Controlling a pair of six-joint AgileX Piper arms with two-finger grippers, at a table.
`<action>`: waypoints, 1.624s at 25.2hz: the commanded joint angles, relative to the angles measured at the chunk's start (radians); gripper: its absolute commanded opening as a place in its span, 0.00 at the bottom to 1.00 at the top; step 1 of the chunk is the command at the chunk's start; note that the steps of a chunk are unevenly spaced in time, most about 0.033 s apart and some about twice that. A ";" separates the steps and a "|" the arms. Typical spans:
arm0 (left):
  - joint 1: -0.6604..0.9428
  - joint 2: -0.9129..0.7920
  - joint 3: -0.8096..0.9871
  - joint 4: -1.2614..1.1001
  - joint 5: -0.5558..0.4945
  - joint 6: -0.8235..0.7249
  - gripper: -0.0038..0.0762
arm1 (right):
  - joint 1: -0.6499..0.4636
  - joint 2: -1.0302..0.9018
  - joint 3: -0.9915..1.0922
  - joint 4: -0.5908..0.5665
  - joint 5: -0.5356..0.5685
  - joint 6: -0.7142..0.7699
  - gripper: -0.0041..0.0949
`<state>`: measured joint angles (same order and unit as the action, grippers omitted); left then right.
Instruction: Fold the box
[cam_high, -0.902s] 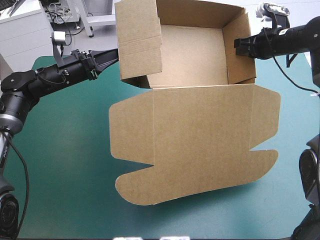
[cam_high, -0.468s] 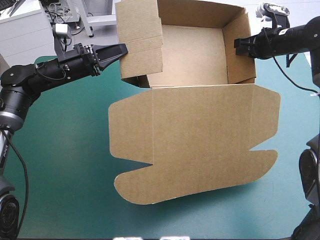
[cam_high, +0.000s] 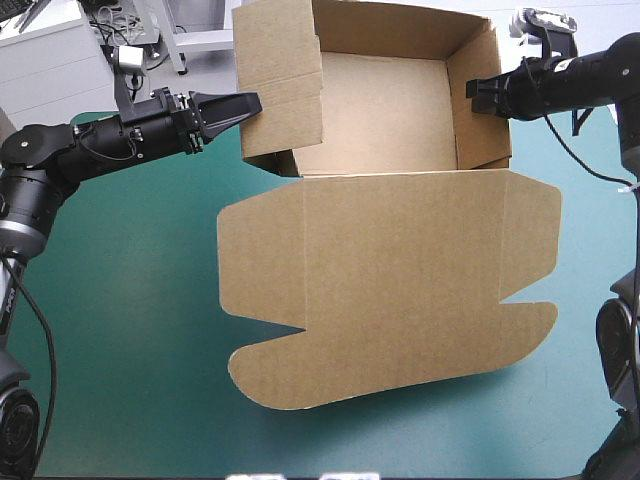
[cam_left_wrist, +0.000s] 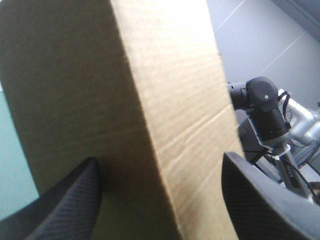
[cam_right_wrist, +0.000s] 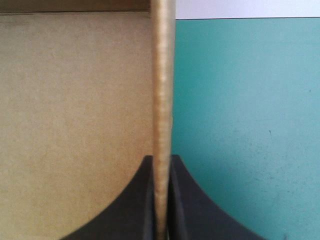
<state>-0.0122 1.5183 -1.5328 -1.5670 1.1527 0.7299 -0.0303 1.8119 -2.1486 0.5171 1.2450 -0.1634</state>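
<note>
The brown box lies on the teal-green cover, its lid flat toward the near edge and its tray walls raised at the far side. My left gripper is open at the tall left wall. In the left wrist view that wall's edge stands between the spread fingers of this gripper. My right gripper is shut on the top of the right wall. The right wrist view shows the board's edge pinched between the fingers of the right gripper.
Bare teal-green cover stretches left of the box and along the near edge. A narrower strip lies to the right of the lid. The tray's back wall stands at the table's far edge.
My left gripper has moved rightward and slightly up, from beside the left wall to around its edge. The right gripper and the box have held still.
</note>
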 joint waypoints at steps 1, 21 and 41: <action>-0.019 -0.013 -0.111 0.012 -0.017 -0.060 0.66 | 0.033 -0.047 -0.030 -0.008 -0.026 0.038 0.03; -0.286 0.155 -0.535 0.961 -0.055 -0.635 0.66 | 0.097 -0.047 -0.030 -0.182 -0.018 0.158 0.04; -0.314 0.302 -0.602 1.259 0.145 -0.809 0.63 | 0.314 0.041 -0.030 -0.424 -0.037 0.291 0.04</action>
<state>-0.3184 1.8479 -2.1053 -0.2959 1.2603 -0.0651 0.2770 1.8981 -2.1486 0.0968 1.2440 0.1062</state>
